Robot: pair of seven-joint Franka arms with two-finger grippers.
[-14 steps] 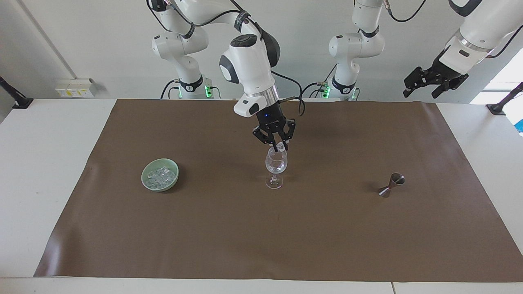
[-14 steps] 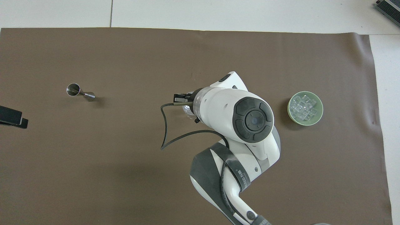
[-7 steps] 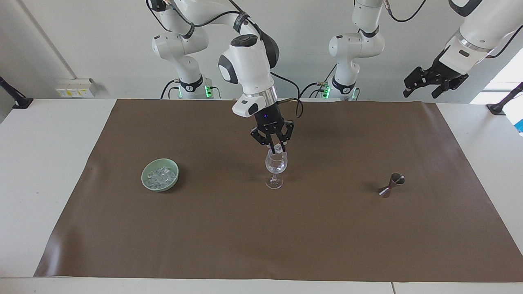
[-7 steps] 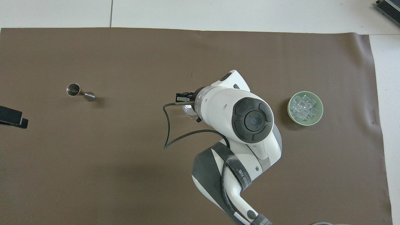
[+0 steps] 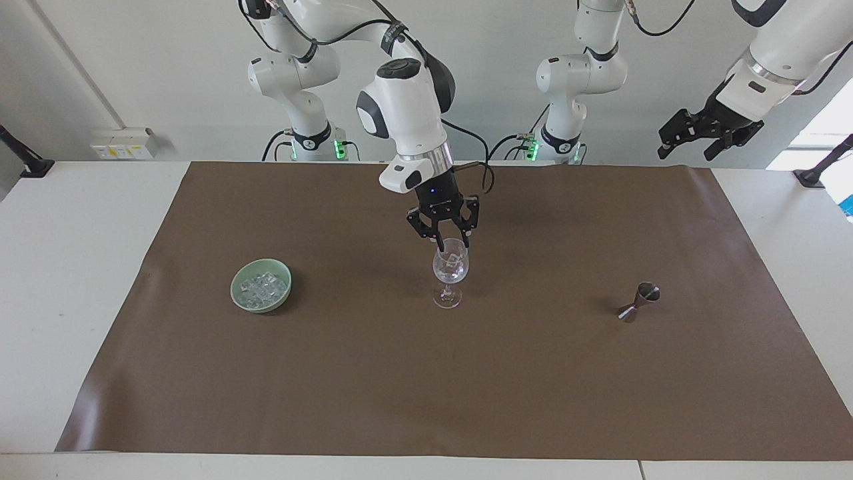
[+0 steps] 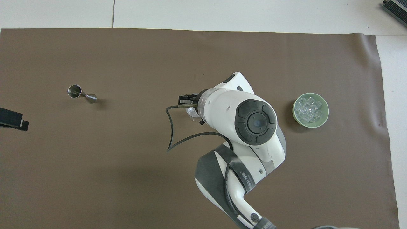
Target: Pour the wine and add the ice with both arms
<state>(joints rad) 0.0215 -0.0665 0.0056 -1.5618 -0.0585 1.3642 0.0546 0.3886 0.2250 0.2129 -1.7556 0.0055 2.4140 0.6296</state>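
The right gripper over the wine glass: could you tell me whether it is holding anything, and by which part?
Nothing is held: the right gripper stands open just above the glass, and an ice cube lies inside the bowl of the glass.

The ice (image 5: 262,288) is a heap of small clear, whitish cubes piled in a pale green bowl (image 5: 238,283) that stands upright on the brown mat (image 5: 400,387), toward the right arm's end of the table (image 5: 60,267) and about midway between its long edges. One more cube (image 5: 455,259) lies inside the clear stemmed glass (image 5: 449,270), which stands upright near the middle of the mat. From overhead the heap (image 6: 310,109) fills most of the bowl (image 6: 295,117), the cubes lying at mixed angles and touching one another.
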